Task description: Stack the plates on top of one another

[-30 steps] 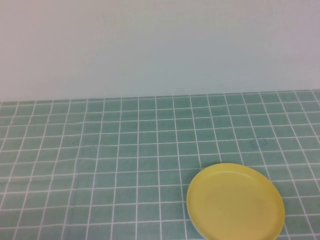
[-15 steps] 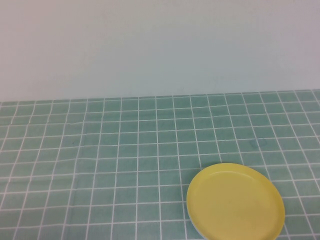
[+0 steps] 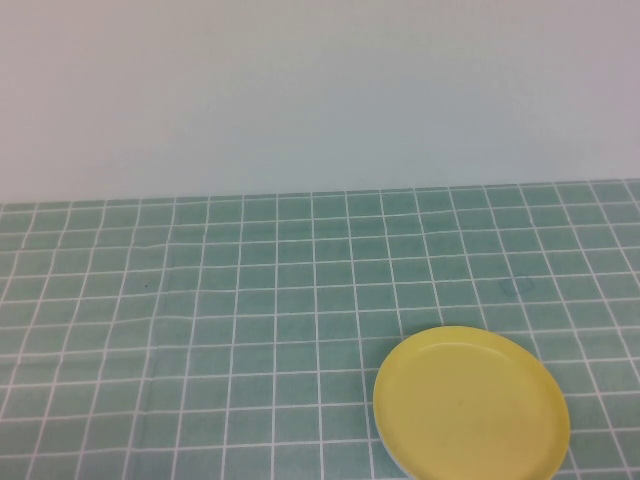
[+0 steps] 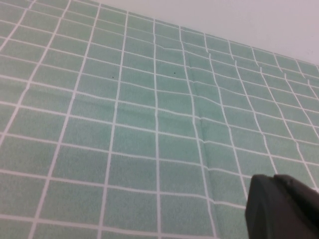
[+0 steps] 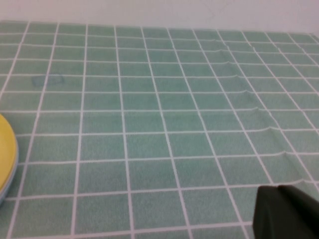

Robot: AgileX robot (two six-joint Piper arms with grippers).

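Observation:
The yellow plate (image 3: 470, 403) lies on the green checked cloth at the front right of the table, its near edge cut off by the high view. A thin pale rim (image 3: 384, 444) of another plate peeks out beneath its left edge; whatever else lies under it is hidden. The right wrist view catches the yellow plate's edge (image 5: 5, 149) too. Neither arm appears in the high view. My left gripper (image 4: 273, 177) hangs shut and empty over bare cloth. My right gripper (image 5: 277, 188) is likewise shut and empty, off to the side of the yellow plate and well apart from it.
The table carries a green cloth with a white grid (image 3: 250, 300), slightly wrinkled in places. A plain pale wall (image 3: 320, 90) rises behind its far edge.

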